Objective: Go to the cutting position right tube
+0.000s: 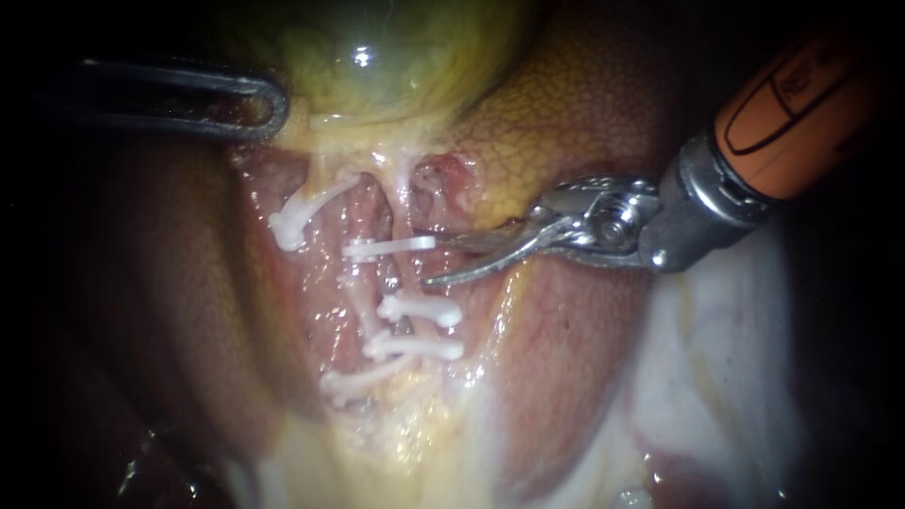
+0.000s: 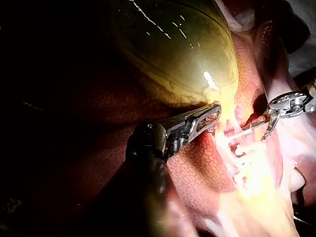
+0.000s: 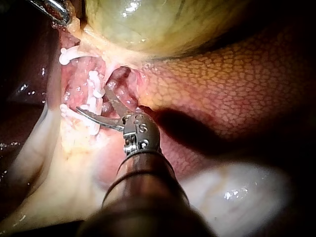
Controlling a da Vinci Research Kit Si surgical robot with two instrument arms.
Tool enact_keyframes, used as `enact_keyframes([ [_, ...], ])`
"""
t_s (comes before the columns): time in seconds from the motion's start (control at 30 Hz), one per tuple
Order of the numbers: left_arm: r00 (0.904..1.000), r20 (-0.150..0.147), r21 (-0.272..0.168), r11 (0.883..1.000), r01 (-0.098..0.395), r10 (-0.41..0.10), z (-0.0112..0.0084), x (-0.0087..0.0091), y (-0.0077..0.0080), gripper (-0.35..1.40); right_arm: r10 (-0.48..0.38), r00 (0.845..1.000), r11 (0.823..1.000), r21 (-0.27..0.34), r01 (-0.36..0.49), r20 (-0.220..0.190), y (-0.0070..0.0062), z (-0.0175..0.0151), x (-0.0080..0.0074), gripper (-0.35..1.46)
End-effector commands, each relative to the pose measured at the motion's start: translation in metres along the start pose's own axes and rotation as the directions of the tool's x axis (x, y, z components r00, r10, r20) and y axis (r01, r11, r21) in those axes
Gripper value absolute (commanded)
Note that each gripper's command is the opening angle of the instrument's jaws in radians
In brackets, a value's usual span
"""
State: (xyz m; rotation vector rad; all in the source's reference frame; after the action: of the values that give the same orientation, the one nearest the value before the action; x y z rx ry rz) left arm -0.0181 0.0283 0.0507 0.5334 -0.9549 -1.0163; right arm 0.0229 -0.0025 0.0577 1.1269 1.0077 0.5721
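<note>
So the right instrument [image 1: 424, 257] is basically at the spot already. Its blades stand apart and grip nothing. The right tube [image 1: 394, 281] sits just at their tips, in the gap between the upper clip [image 1: 386, 247] and the next clip [image 1: 419, 309] below it. I'd call the approach nearly done; what's left is a small nudge forward so the tube lies fully between the blades and clear of both clips. That's the tight part, since one blade lies right along the upper clip and the gap is narrow. There's a lower clip [image 1: 415, 349] further down and a side clip [image 1: 302, 221] across the bed, both well away from the tips. The left instrument [image 1: 269, 104] looks clamped on the lower edge of the gallbladder [image 1: 377, 57], holding it up off the liver [image 1: 584, 104], though it's dim there so I'm not certain.
</note>
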Motion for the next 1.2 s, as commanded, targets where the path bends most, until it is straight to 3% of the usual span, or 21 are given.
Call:
enact_keyframes([
  [0.03,1.0000,0.000,-0.001,1.000,0.000,0.000,0.0001,0.0000,0.0000,-0.35,-0.001,1.000,1.000,-0.002,0.001,0.000,0.0001,0.0003,-0.0001,1.08],
  [0.63,1.0000,0.000,-0.001,1.000,0.000,0.000,0.0001,0.0000,0.0000,-0.35,0.016,1.000,1.000,0.020,-0.016,-0.006,0.0016,0.0030,-0.0011,1.06],
  [0.73,1.0000,0.001,-0.001,1.000,0.000,0.000,0.0001,0.0001,0.0000,-0.35,0.008,1.000,0.999,0.047,-0.007,-0.027,0.0018,0.0035,-0.0011,1.06],
  [0.93,1.0000,0.001,-0.001,1.000,0.000,0.000,0.0001,0.0000,0.0000,-0.35,-0.002,0.994,0.991,0.130,0.016,-0.107,0.0022,0.0045,-0.0003,1.04],
  [1.2,1.0000,0.001,-0.002,1.000,0.000,0.000,0.0001,0.0000,0.0000,-0.35,-0.080,0.984,0.980,0.165,0.107,-0.162,0.0029,0.0056,0.0006,1.04],
])
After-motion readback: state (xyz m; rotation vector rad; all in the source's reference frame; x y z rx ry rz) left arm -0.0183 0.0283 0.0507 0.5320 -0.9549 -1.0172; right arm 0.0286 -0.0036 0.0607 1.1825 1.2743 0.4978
